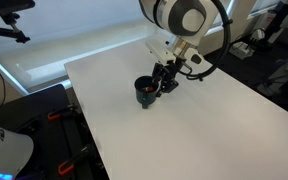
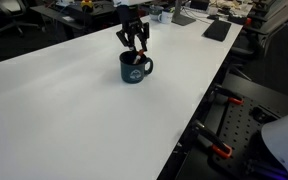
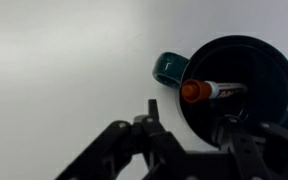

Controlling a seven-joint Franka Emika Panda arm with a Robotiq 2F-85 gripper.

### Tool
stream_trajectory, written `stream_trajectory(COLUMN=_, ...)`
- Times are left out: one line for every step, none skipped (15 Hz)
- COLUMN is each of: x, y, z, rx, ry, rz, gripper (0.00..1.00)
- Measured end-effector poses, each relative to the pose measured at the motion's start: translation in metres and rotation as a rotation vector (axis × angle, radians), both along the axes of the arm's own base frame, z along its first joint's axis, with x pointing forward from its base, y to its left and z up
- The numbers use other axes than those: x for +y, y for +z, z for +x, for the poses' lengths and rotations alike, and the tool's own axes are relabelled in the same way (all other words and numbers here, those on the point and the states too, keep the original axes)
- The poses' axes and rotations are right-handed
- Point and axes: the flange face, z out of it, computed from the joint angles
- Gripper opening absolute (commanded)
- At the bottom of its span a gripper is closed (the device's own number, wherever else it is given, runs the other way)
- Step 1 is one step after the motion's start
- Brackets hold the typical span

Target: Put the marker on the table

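Note:
The marker (image 3: 212, 91), reddish-orange with a white labelled body, stands inside the dark round cup (image 3: 274, 60), its orange end pointing up. The cup stands on the white table (image 1: 204, 130) and shows in both exterior views (image 1: 144, 92) (image 2: 134, 68). My gripper (image 3: 191, 125) is open and empty, just above the cup's rim. Its fingers straddle the edge of the cup away from the teal handle (image 3: 169, 67). In both exterior views the gripper (image 1: 165, 76) (image 2: 134, 41) hangs at the edge of the cup. The marker's orange end is visible there.
The table (image 2: 64, 110) spreads wide around the cup. Desks with monitors and clutter stand beyond its far edge (image 2: 184, 15). Black equipment with orange clamps sits beside the table (image 1: 59, 135) (image 2: 229, 130).

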Motion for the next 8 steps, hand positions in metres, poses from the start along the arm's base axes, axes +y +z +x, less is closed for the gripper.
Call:
stream_trajectory(x=-0.0008, y=-0.0007, z=-0.0002, rx=0.003, ry=-0.002, rz=0.0, gripper=0.73)
stream_trajectory(x=-0.0017, y=-0.0015, z=-0.0006, rx=0.007, ry=-0.004, rz=0.001, gripper=0.79)
stream_trajectory(x=-0.0027, y=-0.0024, z=-0.0008, rx=0.013, ry=-0.006, rz=0.001, gripper=0.87)
stream_trajectory(x=-0.0035, y=-0.0032, z=-0.0006, rx=0.018, ry=-0.007, rz=0.002, gripper=0.93)
stream_trajectory(x=-0.0036, y=-0.0035, z=-0.0002, rx=0.023, ry=-0.007, rz=0.002, gripper=0.99)
stream_trajectory(x=-0.0034, y=-0.0031, z=0.0001, rx=0.026, ry=-0.007, rz=0.003, gripper=1.0)
stream_trajectory(x=-0.0029, y=-0.0021, z=0.0008, rx=0.026, ry=-0.006, rz=0.003, gripper=1.0)
stream_trajectory(x=-0.0018, y=-0.0009, z=0.0018, rx=0.026, ry=-0.004, rz=0.003, gripper=1.0)
